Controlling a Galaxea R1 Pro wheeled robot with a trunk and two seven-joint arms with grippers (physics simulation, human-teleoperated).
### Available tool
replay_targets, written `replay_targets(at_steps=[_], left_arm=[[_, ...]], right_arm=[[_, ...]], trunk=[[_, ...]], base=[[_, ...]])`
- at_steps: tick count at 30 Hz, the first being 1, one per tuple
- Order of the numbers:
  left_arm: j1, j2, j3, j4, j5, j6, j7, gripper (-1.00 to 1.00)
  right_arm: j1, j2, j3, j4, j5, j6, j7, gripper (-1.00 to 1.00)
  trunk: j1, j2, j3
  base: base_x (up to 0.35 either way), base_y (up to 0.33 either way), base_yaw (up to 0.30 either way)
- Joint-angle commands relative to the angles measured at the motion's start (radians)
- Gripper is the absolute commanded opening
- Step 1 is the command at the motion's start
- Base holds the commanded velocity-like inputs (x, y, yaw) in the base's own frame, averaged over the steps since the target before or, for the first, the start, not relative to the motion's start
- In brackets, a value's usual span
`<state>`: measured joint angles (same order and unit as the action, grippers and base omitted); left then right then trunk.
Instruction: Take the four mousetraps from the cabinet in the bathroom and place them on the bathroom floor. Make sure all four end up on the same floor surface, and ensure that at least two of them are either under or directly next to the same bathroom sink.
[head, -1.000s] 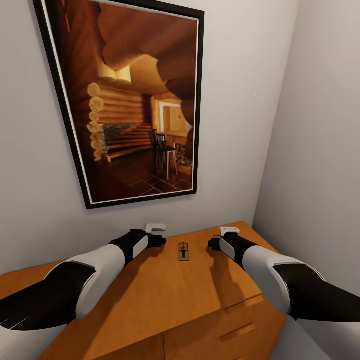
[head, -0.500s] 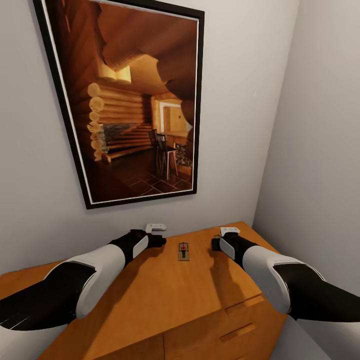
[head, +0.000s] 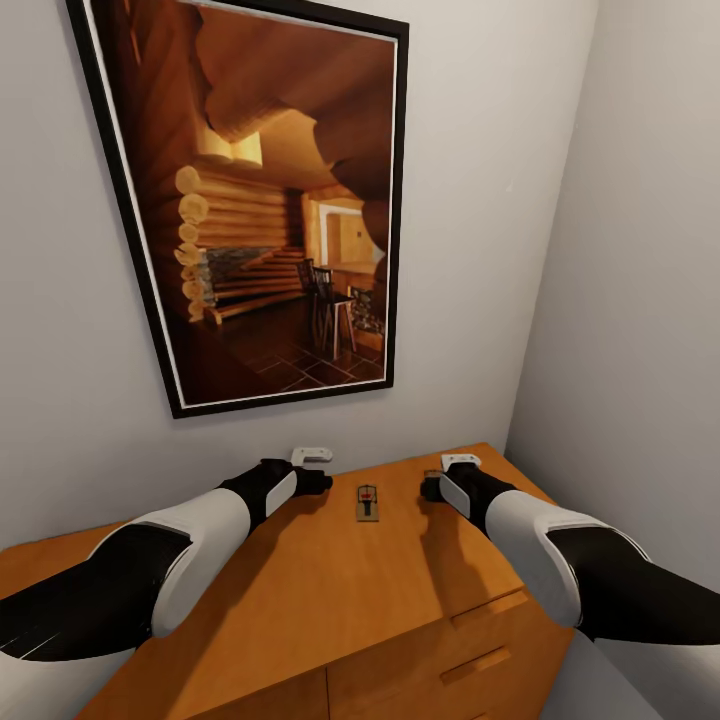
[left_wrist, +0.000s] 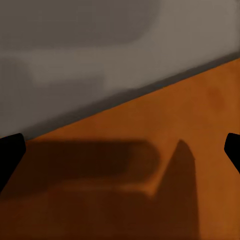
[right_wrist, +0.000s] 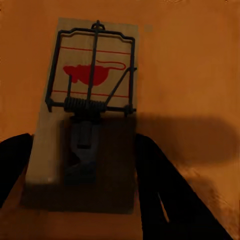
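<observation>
One mousetrap lies on the cabinet between the open right tool's fingers.

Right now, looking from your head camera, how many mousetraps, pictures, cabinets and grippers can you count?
mousetraps: 2
framed picture: 1
cabinet: 1
grippers: 2, the left gripper and the right gripper
Total: 6

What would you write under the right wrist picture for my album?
Small wooden mousetrap with a red mouse print, lying flat on the orange-brown cabinet top between two black fingertips.
</observation>
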<state>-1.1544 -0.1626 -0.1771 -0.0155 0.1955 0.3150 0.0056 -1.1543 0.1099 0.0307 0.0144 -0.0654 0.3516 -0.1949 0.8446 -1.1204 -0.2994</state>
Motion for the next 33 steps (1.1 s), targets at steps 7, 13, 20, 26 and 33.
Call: replay_targets(at_steps=[7, 13, 20, 26, 33], left_arm=[[-0.001, 0.0, -0.009, -0.001, 0.01, 0.005, 0.001, 1.0], [-0.001, 0.0, -0.009, -0.001, 0.009, 0.005, 0.001, 1.0], [-0.001, 0.0, -0.009, -0.001, 0.009, 0.005, 0.001, 1.0], [-0.001, 0.0, -0.009, -0.001, 0.009, 0.005, 0.001, 1.0], [-0.001, 0.0, -0.009, -0.001, 0.009, 0.005, 0.001, 1.0]], right_arm=[[-0.001, -0.004, -0.015, 0.012, -0.016, -0.011, -0.002, -1.0], [-0.001, -0.012, -0.012, -0.029, -0.006, 0.033, 0.003, -1.0], [-0.001, -0.016, -0.011, -0.272, -0.004, 0.256, 0.001, -1.0], [-0.001, -0.024, -0.013, -0.45, -0.005, 0.393, 0.0, -1.0], [-0.001, -0.033, -0.016, -0.512, -0.005, 0.451, 0.0, -1.0]], trunk=[[0.0, -0.001, -0.002], [0.0, -0.001, -0.002], [0.0, -0.001, -0.002], [0.0, -0.001, -0.002], [0.0, -0.001, -0.002]], base=[[0.0, 0.0, 0.0], [0.0, 0.0, 0.0], [0.0, 0.0, 0.0], [0.0, 0.0, 0.0], [0.0, 0.0, 0.0]])
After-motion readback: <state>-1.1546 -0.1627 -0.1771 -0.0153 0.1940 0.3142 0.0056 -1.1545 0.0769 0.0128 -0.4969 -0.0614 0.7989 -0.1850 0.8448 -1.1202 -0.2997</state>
